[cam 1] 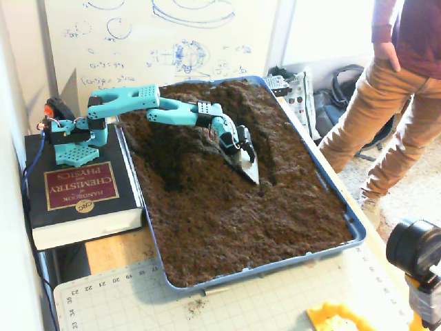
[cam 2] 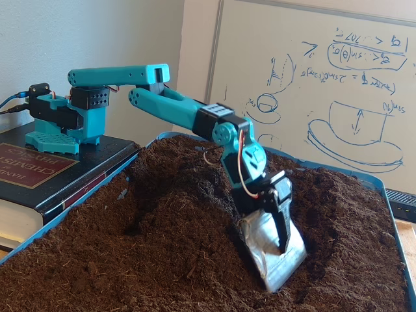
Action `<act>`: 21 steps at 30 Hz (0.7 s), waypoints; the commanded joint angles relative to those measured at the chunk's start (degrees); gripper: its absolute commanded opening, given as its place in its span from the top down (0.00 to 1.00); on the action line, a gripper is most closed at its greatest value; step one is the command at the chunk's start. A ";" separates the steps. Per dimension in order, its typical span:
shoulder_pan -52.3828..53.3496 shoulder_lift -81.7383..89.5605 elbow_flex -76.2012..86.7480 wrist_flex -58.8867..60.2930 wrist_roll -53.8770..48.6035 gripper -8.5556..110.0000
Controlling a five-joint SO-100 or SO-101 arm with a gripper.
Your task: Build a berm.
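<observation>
The pincer (cam 1: 247, 160) carries a blade of thin, shiny sheet metal (cam 2: 276, 253), crinkled and creased like foil over a plate, catching the light in both fixed views. Behind it the arm (cam 2: 169, 104) is smooth, matt teal plastic with black plastic motor blocks. Around and under the blade the soil (cam 1: 227, 214) is dark brown, crumbly, fibrous and dull; the berm (cam 1: 176, 148) just behind the pincer has the same rough, loose texture. The tray (cam 1: 344, 200) holding it is smooth blue plastic with a slight sheen. Under the arm's base lies a book (cam 1: 76, 189) with a glossy black and maroon cover and pale paper edges. Well in front of the pincer, the cutting mat (cam 1: 138, 303) looks matt and smooth.
</observation>
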 commanded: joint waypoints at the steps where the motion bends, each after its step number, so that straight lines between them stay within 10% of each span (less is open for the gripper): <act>1: 0.97 9.14 4.66 2.72 -3.78 0.93; 21: 2.55 34.54 42.54 5.80 -12.57 0.93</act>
